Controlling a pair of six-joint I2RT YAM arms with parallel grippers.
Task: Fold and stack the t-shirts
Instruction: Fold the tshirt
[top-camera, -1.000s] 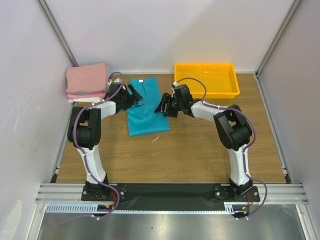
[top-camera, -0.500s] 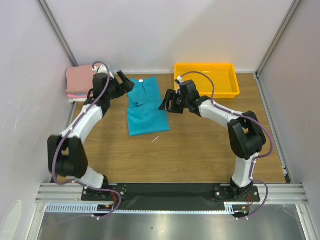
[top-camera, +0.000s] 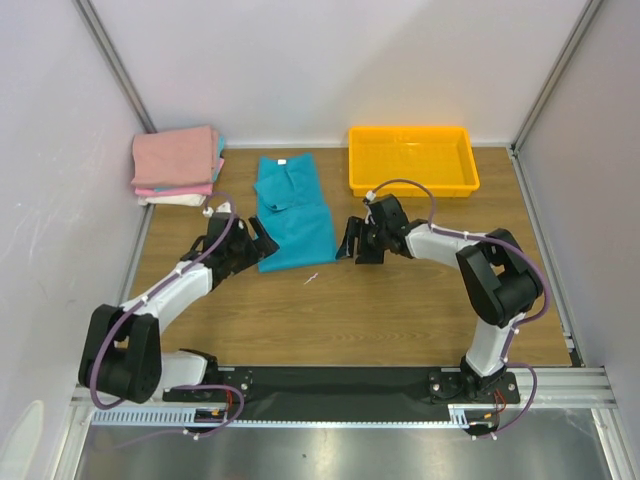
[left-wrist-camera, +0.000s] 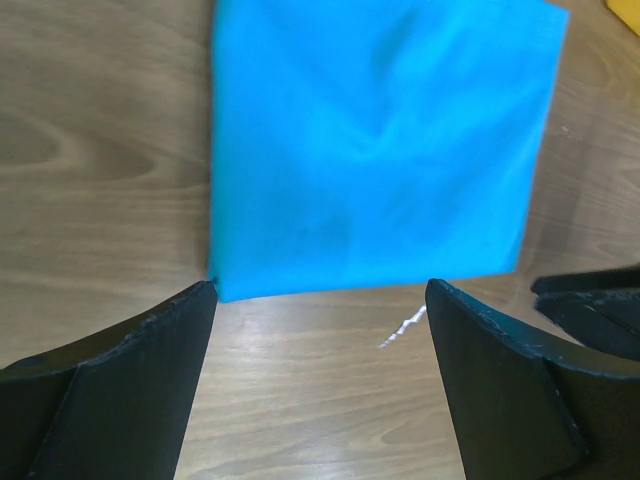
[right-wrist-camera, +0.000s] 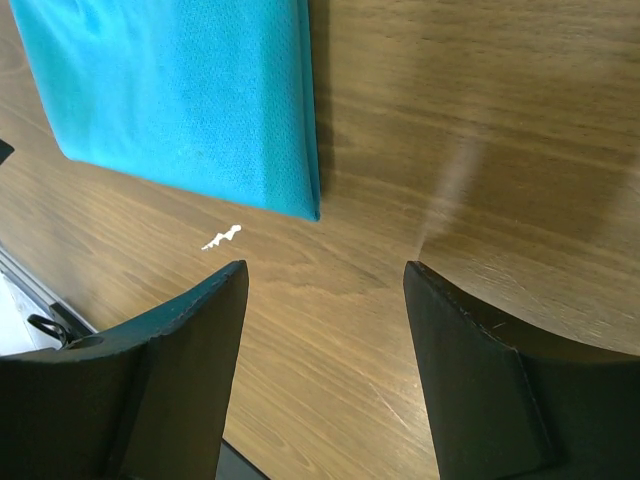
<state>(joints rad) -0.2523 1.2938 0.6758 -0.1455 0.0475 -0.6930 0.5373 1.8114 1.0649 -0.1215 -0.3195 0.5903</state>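
Wood-grain tabletop (top-camera: 400, 300) fills the white-walled booth, and on it the teal t-shirt (top-camera: 292, 210) lies flat, already narrowed into a long strip with its neck label toward the back wall. A second ago both arms worked alongside the middle of that strip, and half a second ago the left one was stretched up by the pink stack (top-camera: 177, 160). Now both have drawn back to the near hem: the left gripper (top-camera: 262, 240) sits at the near-left corner and the right gripper (top-camera: 347, 240) just off the near-right corner. Each pincer stands apart and empty. From the left wrist, the cloth's hem runs just beyond the spread fingers, and one tip may be touching the corner, though the blur leaves that unsettled. From the right wrist, the corner lies a little ahead of the open jaws, with bare wood between. The shift reads as the lengthwise fold being finished and the crosswise one about to start (hem carried up toward the collar). Afterwards the shirt should join the folded pink and white tees at the far left. A small white scrap (top-camera: 311, 279) lies by the hem, and the yellow tray (top-camera: 412, 188) sits apart at the back.
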